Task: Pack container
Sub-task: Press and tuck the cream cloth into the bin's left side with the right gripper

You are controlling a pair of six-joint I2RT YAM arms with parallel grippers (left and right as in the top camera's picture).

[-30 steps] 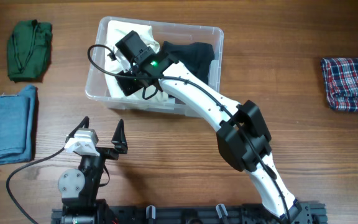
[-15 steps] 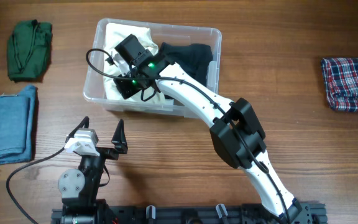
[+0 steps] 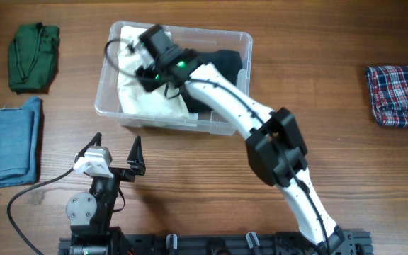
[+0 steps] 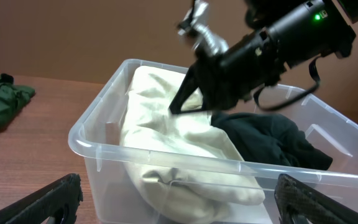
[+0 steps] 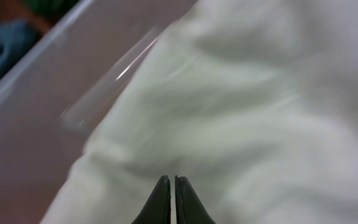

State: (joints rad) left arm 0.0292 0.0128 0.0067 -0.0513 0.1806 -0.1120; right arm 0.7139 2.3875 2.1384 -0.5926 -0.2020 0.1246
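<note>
Wooden desk (image 3: 331, 156), dark grain, brown wall behind. The container (image 3: 248, 60) sits at the far middle of the desk. Inside it a white cloth (image 3: 151, 99) fills the left side and a black cloth (image 3: 225, 64) the right.

My right pincer (image 5: 171, 186) is fully closed, gripping nothing, tips low over the white cloth; I cannot tell whether they touch it. My left pincer (image 3: 115, 145) is spread wide and empty, near my base.

3 pieces lie outside: green cloth (image 3: 34, 57), blue denim (image 3: 6, 149), plaid cloth (image 3: 399, 95).

Risks as I judge them:
- Pressing down hard could skid the light bin across the desk.
- Closed tips may snag a fold and drag the white cloth up over the rim.
- The white heap stands high, so added cloth may spill out.
</note>
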